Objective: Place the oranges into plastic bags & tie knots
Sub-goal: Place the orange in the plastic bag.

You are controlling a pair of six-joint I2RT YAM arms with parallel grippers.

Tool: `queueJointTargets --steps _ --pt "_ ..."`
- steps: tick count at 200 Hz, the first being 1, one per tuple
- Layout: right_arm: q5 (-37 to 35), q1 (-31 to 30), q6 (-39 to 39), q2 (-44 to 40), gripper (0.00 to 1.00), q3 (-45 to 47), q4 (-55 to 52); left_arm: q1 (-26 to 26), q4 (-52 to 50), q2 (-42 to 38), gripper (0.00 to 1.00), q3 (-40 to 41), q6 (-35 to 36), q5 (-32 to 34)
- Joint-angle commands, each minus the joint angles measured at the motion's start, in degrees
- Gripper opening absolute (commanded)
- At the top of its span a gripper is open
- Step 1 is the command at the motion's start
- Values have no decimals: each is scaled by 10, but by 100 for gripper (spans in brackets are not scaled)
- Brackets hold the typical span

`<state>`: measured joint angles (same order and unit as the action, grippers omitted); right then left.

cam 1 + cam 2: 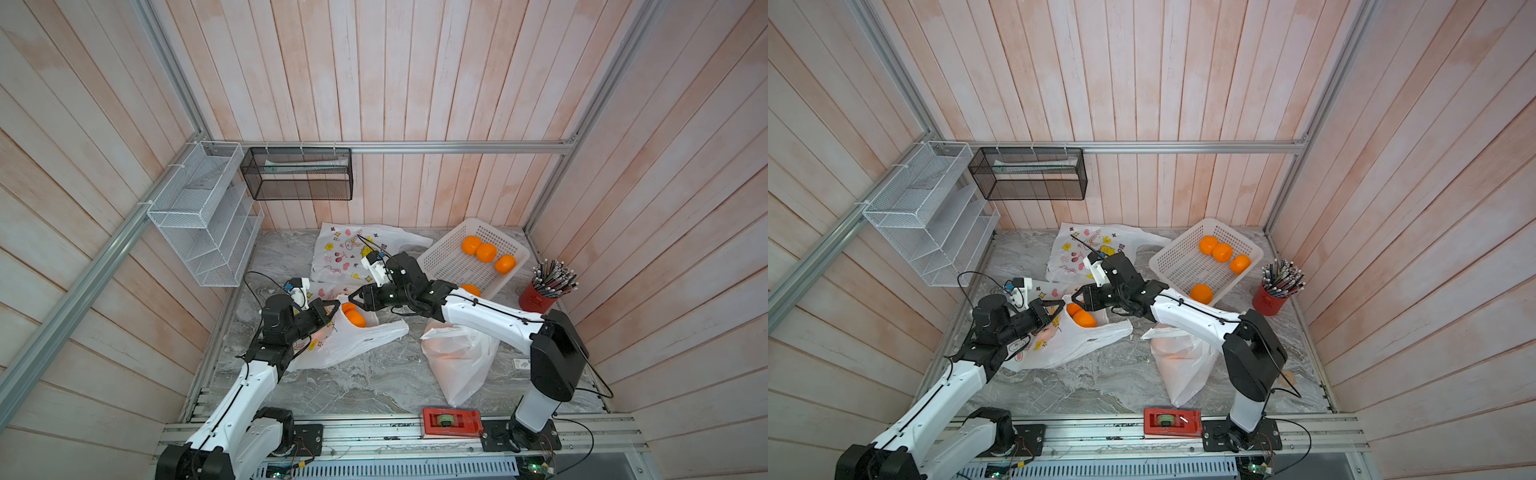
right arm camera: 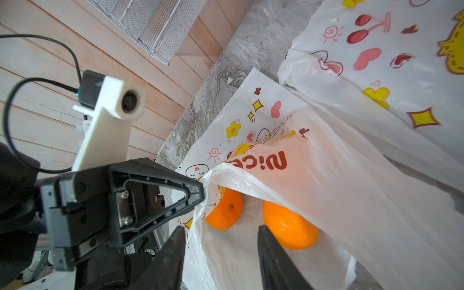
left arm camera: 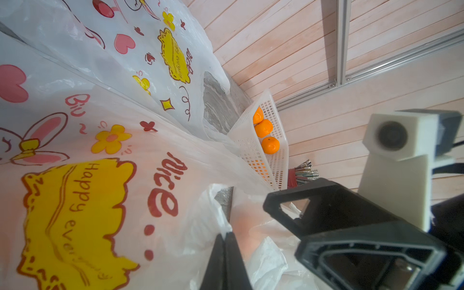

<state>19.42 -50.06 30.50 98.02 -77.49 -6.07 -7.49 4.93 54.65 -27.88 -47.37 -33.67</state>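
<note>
Read the top views as a clock, with 6 at the near rail and 12 at the back wall. A red tape dispenser (image 1: 452,423) sits on the rail at about 5 o'clock. Just beyond it, at 4 o'clock on the table (image 1: 365,386), a plain bag (image 1: 461,365) bulges with an orange tint showing through its film. Its top is bunched beneath the right arm, and I cannot tell whether it is knotted.

At 8 o'clock a printed bag (image 1: 357,340) lies on its side, its mouth turned toward 3. The left gripper (image 1: 333,308) is clenched on the rim of that mouth. In the left wrist view its fingers (image 3: 236,263) are pressed together on the film. Two oranges (image 2: 288,226) lie side by side just inside the mouth. The right gripper (image 2: 221,229) hovers at the opening from the 3 o'clock side. It is released, jaws apart with nothing between them, and one finger is just beside the nearer orange.

Farther on, toward 12, a second printed bag (image 1: 345,253) lies flat on the table. At 2 o'clock stands a white basket (image 1: 449,266) with three more oranges (image 1: 486,252) in a row in its far part. A fourth (image 1: 1201,294) lies at its near corner, next to the right arm. A red pen cup (image 1: 538,297) stands at 3 o'clock, near the basket.

On the walls, a white rack (image 1: 199,216) hangs at 10 o'clock and a black rack (image 1: 297,174) at 11.
</note>
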Motion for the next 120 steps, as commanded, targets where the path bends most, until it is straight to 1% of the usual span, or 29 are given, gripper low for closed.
queueJointTargets --steps 1,24,45,61,83,100,120 --pt "-40 36 -36 -53 59 20 -49 3 20 3 0 8 19 -7" --pt "-36 88 -85 -80 75 42 -112 2 23 6 0 7 21 -9" --pt "-45 122 -128 -90 85 60 -163 3 24 9 0 5 22 -11" --pt "-44 147 -146 -88 87 73 -186 2 24 11 0 4 23 -10" --pt "-9 176 -163 -81 88 97 -178 3 25 11 0 4 23 -9" --pt "10 180 -185 -70 88 106 -171 2 24 13 0 2 24 -9" --pt "51 181 -202 -56 88 114 -149 3 23 16 0 0 26 -9"
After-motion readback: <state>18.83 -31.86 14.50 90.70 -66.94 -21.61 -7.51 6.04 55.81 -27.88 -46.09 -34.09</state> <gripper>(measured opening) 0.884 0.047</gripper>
